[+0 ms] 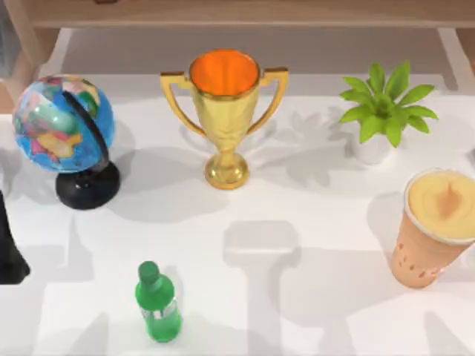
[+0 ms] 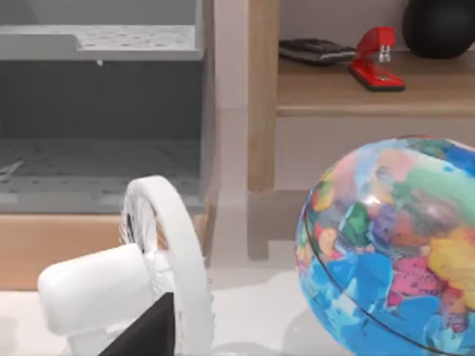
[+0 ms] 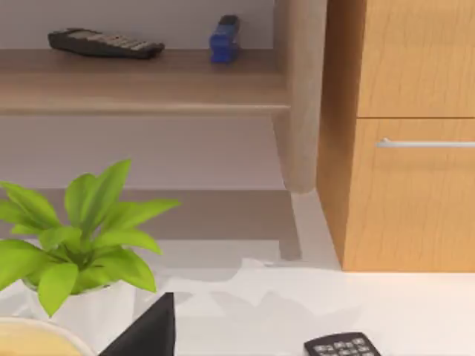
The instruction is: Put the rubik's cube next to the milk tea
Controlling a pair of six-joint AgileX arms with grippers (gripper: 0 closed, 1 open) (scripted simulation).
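The milk tea (image 1: pixel 438 226), a tapered orange-tan cup with a creamy top, stands at the right edge of the white table (image 1: pixel 297 311). Its pale rim also peeks into the right wrist view (image 3: pixel 30 345), beside the plant. The rubik's cube is out of view. My left arm is a dark shape at the table's left edge (image 1: pixel 10 256), just in front of the globe. A black wedge of the left gripper (image 2: pixel 145 334) sits low in the left wrist view. A like wedge of the right gripper (image 3: pixel 148 330) sits low in the right wrist view.
A gold trophy (image 1: pixel 225 111) stands at back centre, a globe (image 1: pixel 65 126) at back left, a potted plant (image 1: pixel 382 111) at back right behind the cup. A green bottle (image 1: pixel 158 302) is front left. A white fan (image 2: pixel 148 274) and a remote (image 3: pixel 341 346) lie near the shelves.
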